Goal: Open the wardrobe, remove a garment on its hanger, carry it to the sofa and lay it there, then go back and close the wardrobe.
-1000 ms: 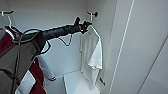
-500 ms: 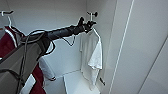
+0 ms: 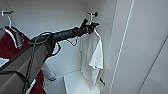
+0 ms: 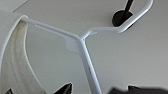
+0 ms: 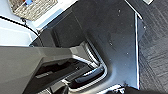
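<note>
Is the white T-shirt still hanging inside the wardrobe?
Yes: the T-shirt hangs on its hanger, hooked over a dark peg inside the wardrobe.

Dark grey carpet floor [image 5: 155, 50] lies beside a woven basket [image 5: 32, 8].

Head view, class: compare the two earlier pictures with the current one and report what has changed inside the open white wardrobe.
Hardly anything but the left arm's position changed. The left end effector stays raised at the thin white hanger carrying the plain white short-sleeved T-shirt, but has moved a few centimetres to the right. The T-shirt still hangs from the dark hook, and the maroon jacket remains at the left.
</note>
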Robot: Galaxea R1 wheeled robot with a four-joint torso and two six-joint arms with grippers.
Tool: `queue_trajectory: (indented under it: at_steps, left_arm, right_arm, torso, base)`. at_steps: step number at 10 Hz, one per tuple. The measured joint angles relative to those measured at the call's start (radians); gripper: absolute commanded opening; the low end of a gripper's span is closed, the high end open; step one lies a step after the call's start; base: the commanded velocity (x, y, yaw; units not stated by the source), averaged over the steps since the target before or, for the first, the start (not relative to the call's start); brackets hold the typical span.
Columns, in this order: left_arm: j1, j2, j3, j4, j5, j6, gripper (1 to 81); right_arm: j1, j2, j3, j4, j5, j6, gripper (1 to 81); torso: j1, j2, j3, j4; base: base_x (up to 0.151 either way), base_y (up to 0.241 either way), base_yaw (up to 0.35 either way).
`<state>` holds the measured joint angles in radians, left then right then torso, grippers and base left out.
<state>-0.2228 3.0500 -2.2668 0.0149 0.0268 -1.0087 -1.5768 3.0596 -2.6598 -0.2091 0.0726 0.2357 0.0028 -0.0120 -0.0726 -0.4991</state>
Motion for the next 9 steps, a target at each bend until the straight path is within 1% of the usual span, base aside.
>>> queue_trajectory:
  at_steps: [2,3,4,5,9]
  left_arm:
    - [-0.001,-0.001,-0.009,0.020,-0.009,0.000,81.1]
    - [-0.001,-0.003,-0.005,0.023,-0.011,0.000,1.0]
    - [0.002,-0.002,-0.002,0.011,0.007,-0.032,1.0]
    - [0.004,-0.003,-0.003,0.013,-0.003,-0.026,1.0]
    - [0.004,-0.030,0.034,0.014,-0.005,-0.022,1.0]
  right_arm:
    - [0.000,0.002,0.000,0.000,-0.001,0.000,81.1]
    - [0.000,0.001,0.000,0.000,-0.001,0.000,81.1]
    - [0.000,0.002,0.000,0.000,-0.001,0.000,81.1]
    - [0.000,0.002,0.000,0.000,-0.001,0.000,81.1]
    - [0.000,0.004,0.000,0.000,0.000,0.000,81.1]
  torso:
    - [0.000,0.000,0.000,0.000]
    - [0.000,0.000,0.000,0.000]
    - [0.000,0.000,0.000,0.000]
    - [0.000,0.000,0.000,0.000]
    - [0.000,0.000,0.000,0.000]
  base:
    - [0.000,0.000,0.000]
    - [0.000,0.000,0.000]
    - [0.000,0.000,0.000]
    - [0.000,0.000,0.000]
    - [0.000,0.000,0.000]
